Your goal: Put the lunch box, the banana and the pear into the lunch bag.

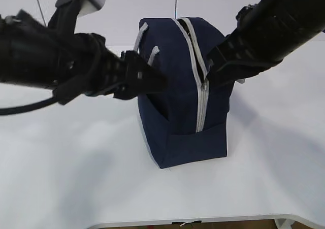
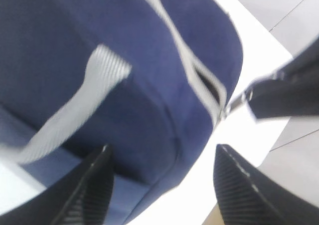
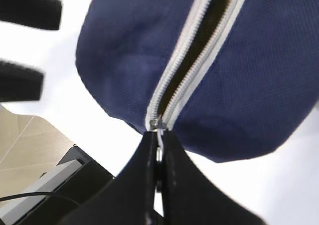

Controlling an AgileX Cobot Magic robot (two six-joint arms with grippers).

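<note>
Lunch bag upright mid-table, its contents unseen. Near end: right gripper, fingers pressed together, pinches the zipper pull; right wrist view shows a dark gap in the grey zipper beyond. Left gripper, fingers apart, straddles the bag's left side beside a handle. No legible writing.

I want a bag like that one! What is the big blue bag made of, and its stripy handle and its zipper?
The boxy navy lunch bag looks like matte woven fabric; the weave grain shows in the right wrist view. Its grey webbing handle looks like ribbed woven strap. The grey zipper has fabric tape; its pale teeth could be plastic or metal.
</note>
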